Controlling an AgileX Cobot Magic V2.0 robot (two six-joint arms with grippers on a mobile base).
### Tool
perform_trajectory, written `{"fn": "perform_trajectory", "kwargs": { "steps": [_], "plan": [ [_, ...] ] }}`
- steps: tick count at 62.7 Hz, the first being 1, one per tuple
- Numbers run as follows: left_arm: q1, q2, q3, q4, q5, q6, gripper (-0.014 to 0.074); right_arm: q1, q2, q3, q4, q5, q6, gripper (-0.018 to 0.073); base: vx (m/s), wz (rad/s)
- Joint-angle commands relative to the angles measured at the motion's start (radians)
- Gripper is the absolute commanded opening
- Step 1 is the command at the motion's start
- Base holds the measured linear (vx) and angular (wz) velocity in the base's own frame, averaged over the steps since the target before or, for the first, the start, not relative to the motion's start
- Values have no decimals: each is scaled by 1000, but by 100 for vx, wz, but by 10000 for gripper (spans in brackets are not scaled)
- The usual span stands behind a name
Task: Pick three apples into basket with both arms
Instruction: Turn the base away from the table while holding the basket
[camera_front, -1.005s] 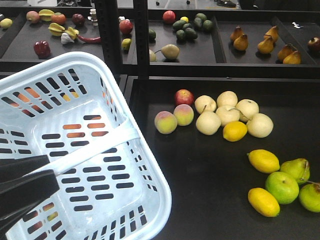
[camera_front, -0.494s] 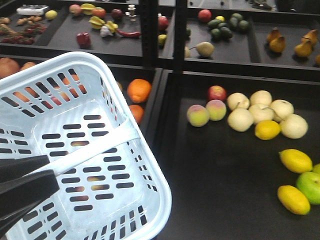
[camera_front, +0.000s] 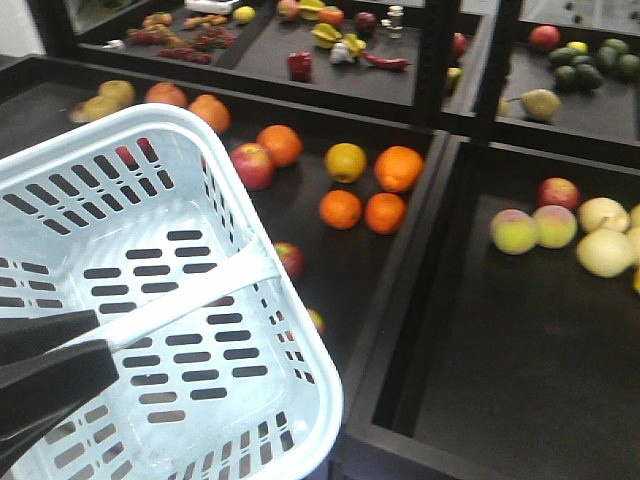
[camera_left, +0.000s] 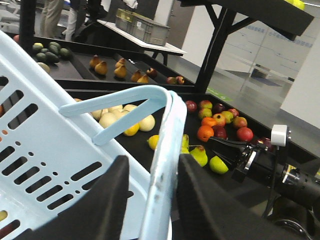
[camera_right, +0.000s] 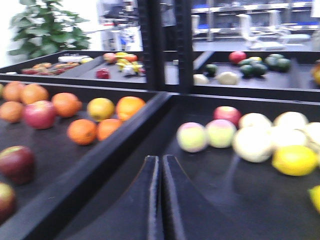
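Your left gripper (camera_left: 152, 172): jaws clamped on the basket (camera_front: 322, 372) handle, basket filling the lower left of the front view | your right gripper (camera_right: 160, 162): jaws together, nothing between them, low centre of its wrist view | dark apple (camera_front: 288, 258): just right of the basket's rim, centre-left of the front view, oranges (camera_front: 398, 168) above it

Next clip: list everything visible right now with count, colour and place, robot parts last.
basket: one, pale blue, empty, lower left.
dark apples: at least two, maroon, left tray beside basket.
oranges: at least six, orange, left tray.
red apples: two, red, one per tray.
peaches: two, pink-green, right tray.
pale pears: several, cream, right tray edge.
left gripper: one, black, jaws shut on basket handle.
right gripper: one, black, jaws shut empty, above right tray.
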Motion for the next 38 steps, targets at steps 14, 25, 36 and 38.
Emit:
{"fn": "perform_trajectory", "kwargs": {
  "steps": [14,25,36,38],
  "plan": [
    [-5,-3,-29,20,41,-19,-8,-5,-1,14,-2,-72,-5,-5,-13,51],
    [-5,-3,-29,20,41,-19,-8,-5,-1,14,-2,-72,-5,-5,-14,55],
    [-5,-3,-29,20,41,-19,-8,-5,-1,14,-2,-72,-5,-5,-15,58],
    [-5,-3,-29,20,41,-19,-8,-5,-1,14,-2,-72,-5,-5,-15,59]
  ]
}}
